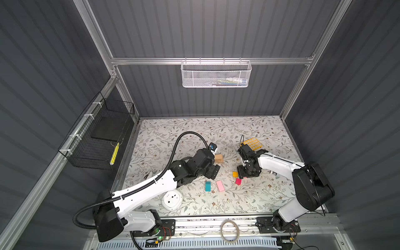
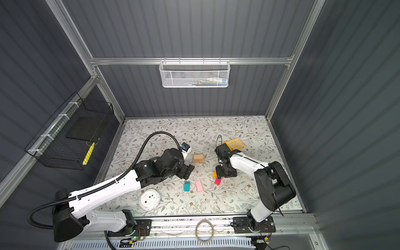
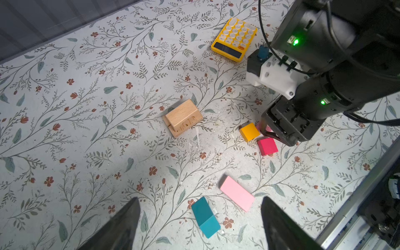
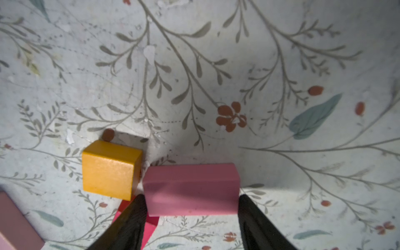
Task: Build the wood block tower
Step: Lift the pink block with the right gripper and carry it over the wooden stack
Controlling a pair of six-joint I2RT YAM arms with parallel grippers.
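Pink slab sits straddled by the right gripper, pinch I can't confirm (orange cube crowds one end); squeeze squarely, lift straight. Left gripper hangs wide, empty.

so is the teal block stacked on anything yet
No, the teal peaked block lies directly on the floral mat, apart from the pink slab beside it.
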